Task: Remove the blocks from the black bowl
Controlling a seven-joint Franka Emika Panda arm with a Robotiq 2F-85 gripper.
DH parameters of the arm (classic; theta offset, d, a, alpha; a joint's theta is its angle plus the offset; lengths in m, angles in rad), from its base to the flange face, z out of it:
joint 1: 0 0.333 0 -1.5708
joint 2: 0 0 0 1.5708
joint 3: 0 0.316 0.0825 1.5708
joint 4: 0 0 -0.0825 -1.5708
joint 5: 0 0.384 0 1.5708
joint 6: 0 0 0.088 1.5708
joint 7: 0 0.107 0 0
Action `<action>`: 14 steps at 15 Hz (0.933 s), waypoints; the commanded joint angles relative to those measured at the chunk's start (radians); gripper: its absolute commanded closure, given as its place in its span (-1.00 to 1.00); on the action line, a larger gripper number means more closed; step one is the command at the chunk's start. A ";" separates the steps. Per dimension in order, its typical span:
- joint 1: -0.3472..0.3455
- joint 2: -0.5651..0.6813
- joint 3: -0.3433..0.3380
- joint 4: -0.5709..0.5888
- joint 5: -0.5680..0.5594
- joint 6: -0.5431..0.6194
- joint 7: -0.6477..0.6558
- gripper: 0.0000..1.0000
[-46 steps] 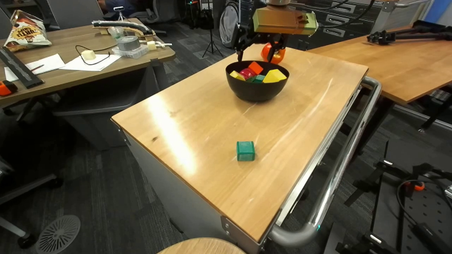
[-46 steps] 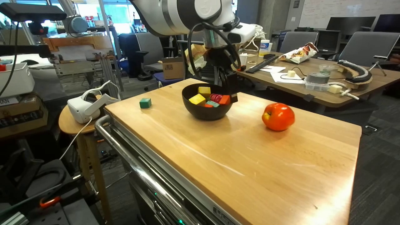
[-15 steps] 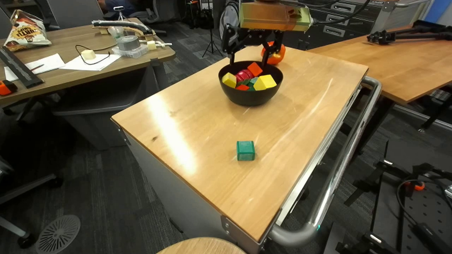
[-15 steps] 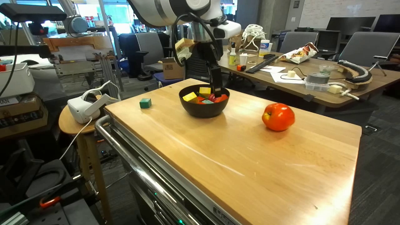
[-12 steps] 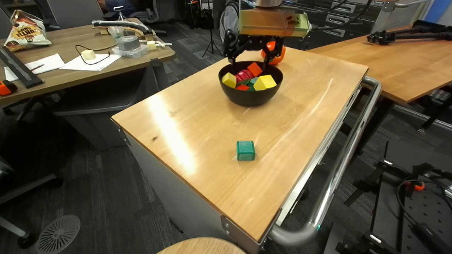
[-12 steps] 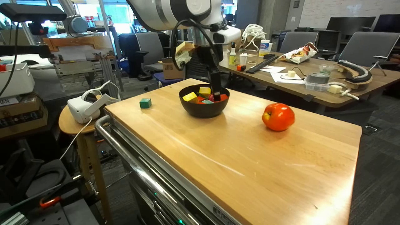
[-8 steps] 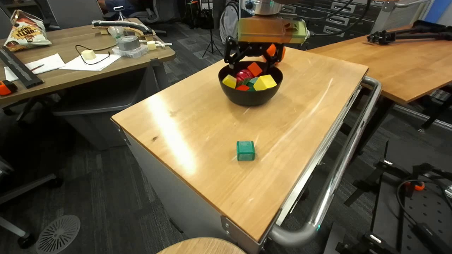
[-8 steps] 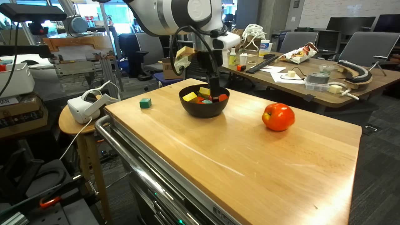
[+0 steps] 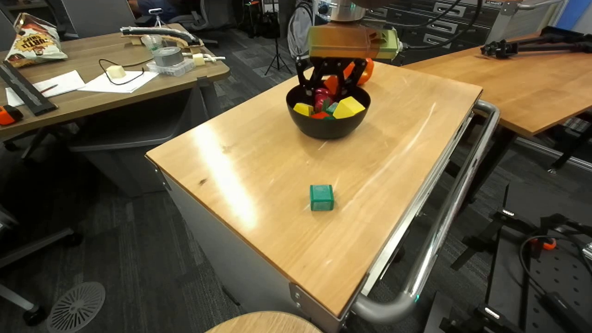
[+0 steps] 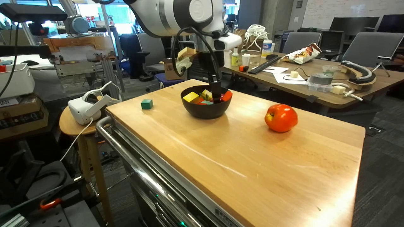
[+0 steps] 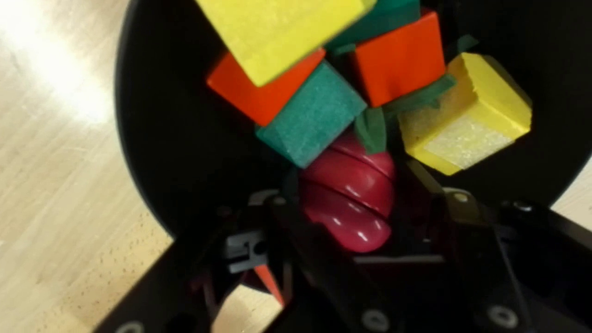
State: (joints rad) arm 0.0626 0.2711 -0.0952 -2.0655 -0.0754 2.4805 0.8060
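where blocks (image 11: 314, 114) crowd the bowl (image 9: 328, 128), claw (image 9: 324, 96) inside

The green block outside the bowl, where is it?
In an exterior view, the green block sits on the wooden tabletop, left of the black bowl, towards the white headset.

A black gripper (image 9: 325, 95) stood in a round black bowl (image 9: 328, 128), its fingers flanking a rounded crimson object (image 9: 322, 100), contact unclear. A yellow block (image 9: 349, 107) lay inside at four o'clock; a green cube (image 9: 321, 198) sat at six, on the pale wooden tabletop (image 9: 268, 152).
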 commanded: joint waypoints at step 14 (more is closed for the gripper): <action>0.002 -0.215 0.090 -0.019 0.041 -0.014 -0.173 0.22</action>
State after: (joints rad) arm 0.0727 0.0747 -0.0139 -2.0663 -0.0267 2.4740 0.6579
